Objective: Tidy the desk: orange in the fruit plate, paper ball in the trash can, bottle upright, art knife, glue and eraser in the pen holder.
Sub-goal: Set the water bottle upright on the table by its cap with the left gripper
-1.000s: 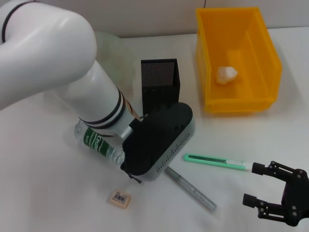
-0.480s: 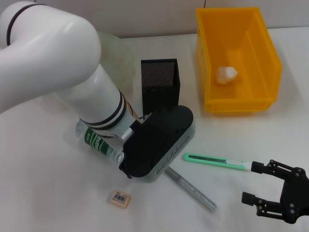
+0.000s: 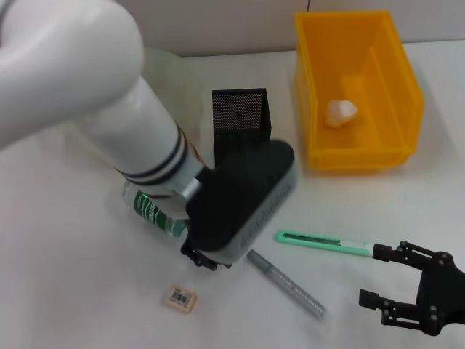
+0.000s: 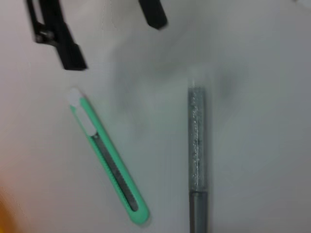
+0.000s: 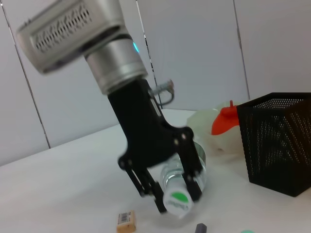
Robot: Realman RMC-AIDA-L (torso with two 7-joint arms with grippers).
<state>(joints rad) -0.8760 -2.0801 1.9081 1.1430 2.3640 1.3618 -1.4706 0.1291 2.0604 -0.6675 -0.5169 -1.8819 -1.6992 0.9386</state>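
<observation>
The bottle lies on its side under my left arm; its white cap points toward the right wrist camera. My left gripper is shut on the bottle's neck, one finger on each side. The art knife is green and lies right of it, with the grey glue stick nearer the front. The eraser sits at the front left. The orange rests in the translucent fruit plate. The paper ball lies in the yellow trash can. My right gripper stands open at the front right.
The black mesh pen holder stands just behind my left gripper's body. In the left wrist view the art knife and glue lie side by side, with the right gripper's fingers beyond them.
My left wrist has swung and risen with the bottle, whose label end has shifted slightly. The right gripper has drifted a little to the left.
</observation>
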